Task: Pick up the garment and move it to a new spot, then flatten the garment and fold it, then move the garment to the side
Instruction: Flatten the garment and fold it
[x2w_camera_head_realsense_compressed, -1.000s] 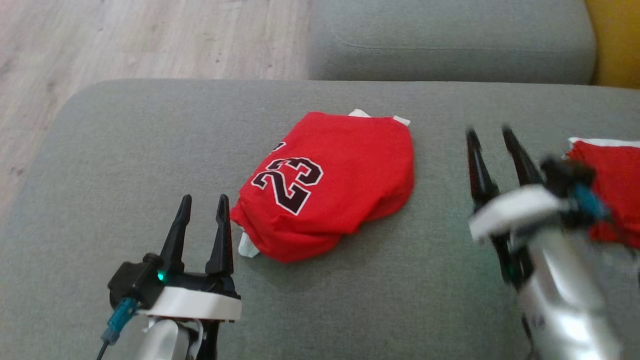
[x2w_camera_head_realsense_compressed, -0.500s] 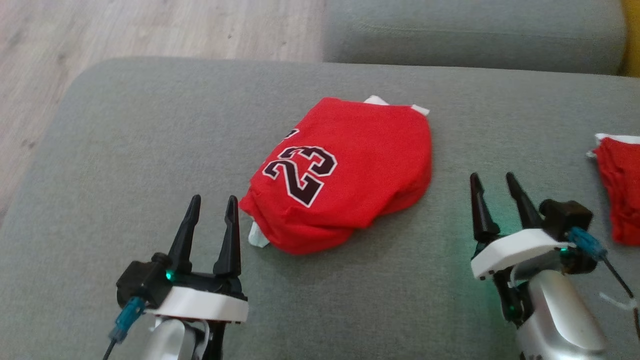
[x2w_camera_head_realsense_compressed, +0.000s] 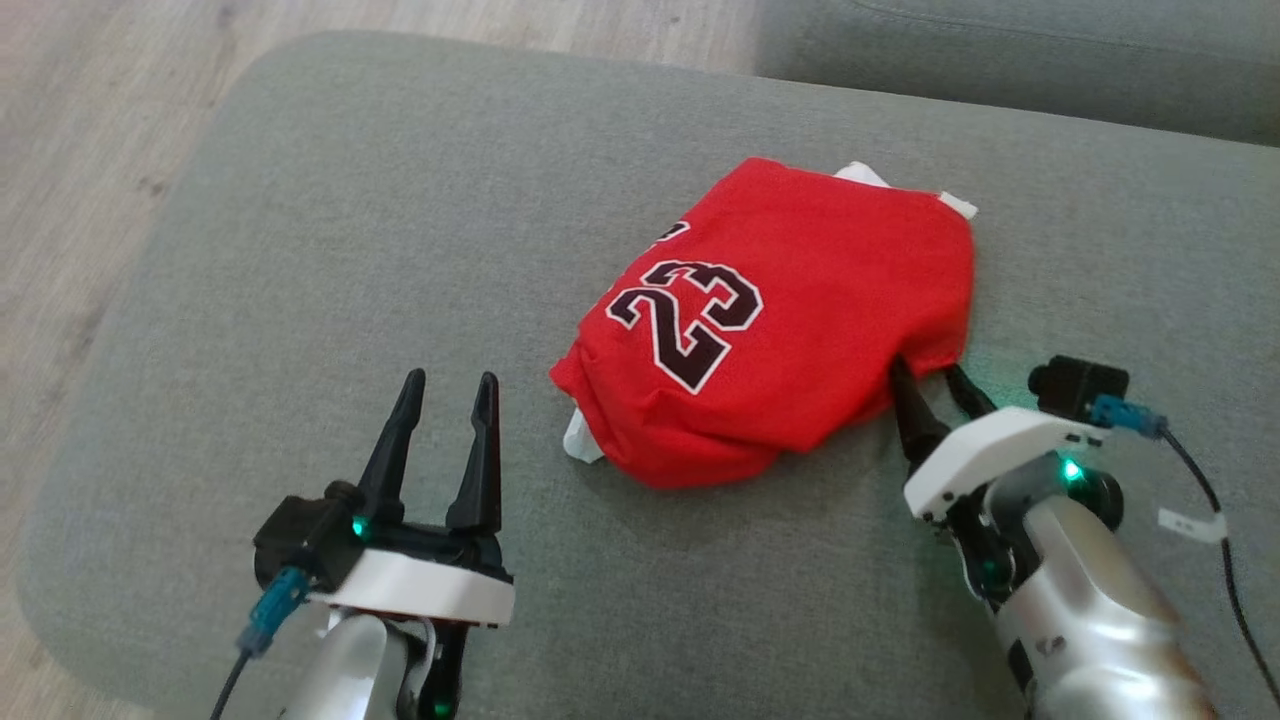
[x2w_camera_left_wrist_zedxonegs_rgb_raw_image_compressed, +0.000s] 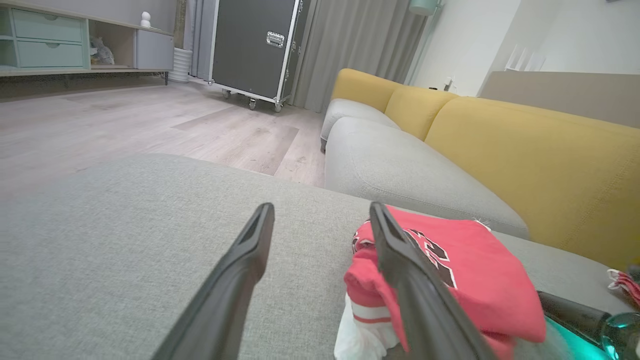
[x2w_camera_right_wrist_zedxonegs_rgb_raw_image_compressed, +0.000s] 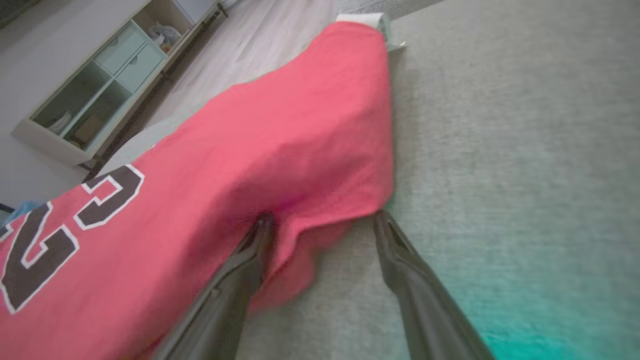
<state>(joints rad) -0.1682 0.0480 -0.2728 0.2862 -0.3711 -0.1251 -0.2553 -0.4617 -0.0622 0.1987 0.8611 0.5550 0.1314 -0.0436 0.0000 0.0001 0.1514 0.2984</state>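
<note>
Wooden floor (x2w_camera_head_realsense_compressed: 80, 150) runs along the left edge of the grey sofa cushion (x2w_camera_head_realsense_compressed: 350, 200) that carries everything.

Near the cushion's front left corner, the left gripper (x2w_camera_head_realsense_compressed: 450, 378) hovers just above the fabric. Its two dark fingers are spread apart with nothing between them. In the left wrist view, the left gripper (x2w_camera_left_wrist_zedxonegs_rgb_raw_image_compressed: 322, 207) points along the cushion, and its right finger overlaps the near corner of the garment. Whether it touches the cloth I cannot tell. Beyond it stand a black wheeled case (x2w_camera_left_wrist_zedxonegs_rgb_raw_image_compressed: 255, 45), a cabinet with drawers (x2w_camera_left_wrist_zedxonegs_rgb_raw_image_compressed: 45, 40) and a yellow backrest (x2w_camera_left_wrist_zedxonegs_rgb_raw_image_compressed: 525, 150).

The red jersey (x2w_camera_head_realsense_compressed: 790, 300) lies folded into a rough rectangle around the middle of the cushion, closer to its far edge. Its number 23 (x2w_camera_head_realsense_compressed: 685, 320) faces up. White trim (x2w_camera_head_realsense_compressed: 580, 445) peeks out at the front left corner, and more white shows along the jersey's far edge.

At the jersey's front right corner, the right gripper (x2w_camera_head_realsense_compressed: 925, 370) has its fingertips against the hem. In the right wrist view, the jaws of the right gripper (x2w_camera_right_wrist_zedxonegs_rgb_raw_image_compressed: 322, 216) are parted. One fingertip presses into the red jersey (x2w_camera_right_wrist_zedxonegs_rgb_raw_image_compressed: 280, 130), the other rests over bare cushion just beside the hem, and a loose fold hangs between them, not pinched.

A second grey cushion (x2w_camera_head_realsense_compressed: 1000, 50) sits past the far right edge.
</note>
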